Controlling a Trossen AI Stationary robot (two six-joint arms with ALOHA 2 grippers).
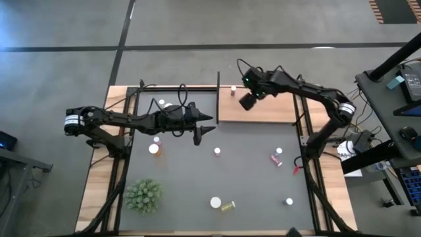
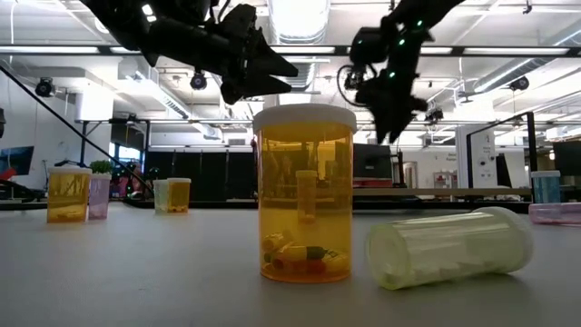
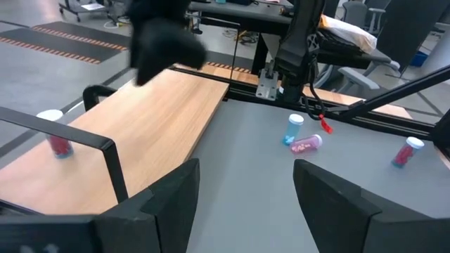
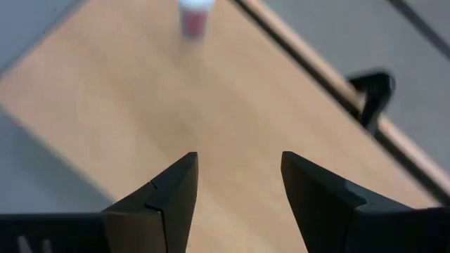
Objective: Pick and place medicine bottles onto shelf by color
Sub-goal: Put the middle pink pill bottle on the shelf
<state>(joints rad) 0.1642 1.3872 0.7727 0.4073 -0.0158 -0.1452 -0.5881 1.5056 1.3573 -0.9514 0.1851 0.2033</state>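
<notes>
Right gripper [image 1: 248, 101] hangs over the shelf [image 1: 263, 113], near its left part. Fingers [image 4: 165, 193] stand apart with bare board showing between them; nothing held. One pink-red bottle [image 1: 233, 91] stands upright on the shelf at its far left corner, just beyond the gripper; the right wrist view shows the same bottle [image 4: 194, 17] ahead of the fingers, apart from them.

Left gripper [image 1: 201, 130] hovers over the dark mat [image 1: 250, 178], just beside the shelf's left near corner. Its fingers [image 3: 169, 200] are spread and empty; mat visible between them.

Bottles on the mat:
- orange bottle [image 1: 154, 149] and a small pink one [image 1: 156, 139] under the left arm, close together
- white-capped bottle [image 1: 217, 151] mid-mat, upright
- pink-red bottle [image 1: 275, 158] lying on its side, touching or just beside an upright bottle [image 1: 279, 151]; cannot tell which
- large orange bottle [image 2: 304, 193] upright at the near edge, with a yellow-green bottle [image 2: 449, 247] on its side just beside it
- white-capped bottle [image 1: 289, 201] near the right near corner
- two more caps [image 1: 162, 103] beneath the left arm, partly hidden

Spiky green plant [image 1: 144, 195] sits at the mat's left near corner.
</notes>
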